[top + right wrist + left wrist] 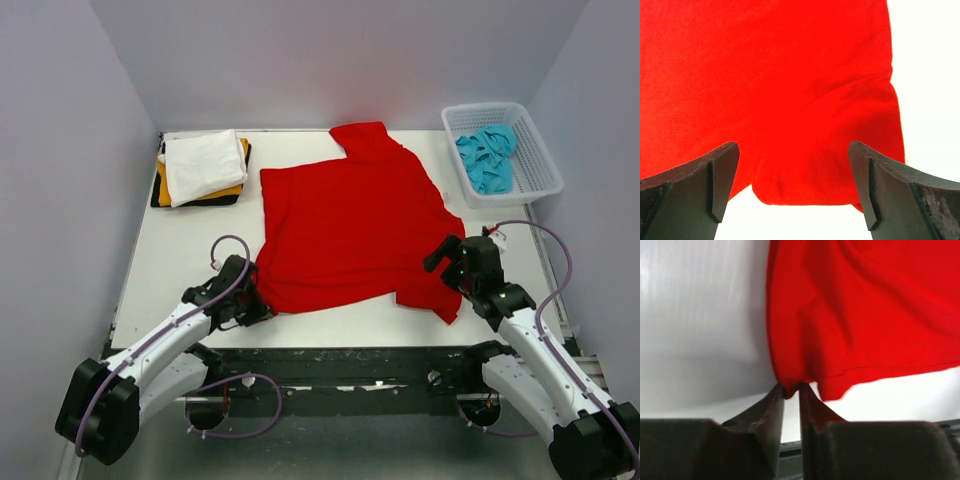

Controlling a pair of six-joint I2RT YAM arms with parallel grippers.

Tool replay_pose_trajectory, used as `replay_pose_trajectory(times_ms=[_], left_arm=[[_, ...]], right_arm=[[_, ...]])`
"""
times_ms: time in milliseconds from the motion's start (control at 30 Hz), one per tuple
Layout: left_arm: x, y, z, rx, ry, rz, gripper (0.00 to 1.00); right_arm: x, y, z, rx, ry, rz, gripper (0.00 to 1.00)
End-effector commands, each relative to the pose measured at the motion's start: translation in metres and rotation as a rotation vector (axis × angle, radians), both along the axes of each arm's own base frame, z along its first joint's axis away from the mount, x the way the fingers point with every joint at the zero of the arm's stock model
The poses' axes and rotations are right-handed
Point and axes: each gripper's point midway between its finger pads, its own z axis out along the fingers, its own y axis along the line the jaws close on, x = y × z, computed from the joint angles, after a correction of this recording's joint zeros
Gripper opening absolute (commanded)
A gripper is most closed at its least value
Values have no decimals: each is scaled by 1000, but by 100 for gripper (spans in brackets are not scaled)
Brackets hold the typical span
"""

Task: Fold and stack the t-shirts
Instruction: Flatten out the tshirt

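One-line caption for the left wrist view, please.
Left gripper shut on a hem corner of the red t-shirt, which lies spread across the white table.

A white table with a smooth, faintly glossy top fills a small booth. It is closed in by a plain, pale grey-lilac back wall, a left wall and a right wall. A dark metal rail runs along the table's near edge, and the light is bright and even, with only soft shadows.
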Motion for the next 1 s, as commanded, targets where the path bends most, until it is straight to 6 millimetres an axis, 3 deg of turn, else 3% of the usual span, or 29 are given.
replay_pose_trajectory(times_ms=[0,33,233,367,500,600,833,967], left_arm=[[-3,1,-11,38,43,-22,7],[-1,-1,-11,38,39,-28,0],[16,1,1,75,-39,-50,0],[33,6,22,85,-175,-34,0],[49,19,49,111,-322,29,0],[56,17,64,87,-395,28,0],[64,21,78,98,-449,57,0],[67,22,80,103,-458,62,0]], right_arm=[[-1,-11,6,-44,6,-38,100],[-2,-11,5,-44,10,-33,100],[-8,-4,6,-30,45,11,100],[-18,8,8,33,83,49,100],[-36,17,-6,104,188,44,100],[-47,10,-26,102,259,-28,100],[-52,-20,-20,36,258,-231,100],[-55,-23,-30,-9,307,-255,100]])
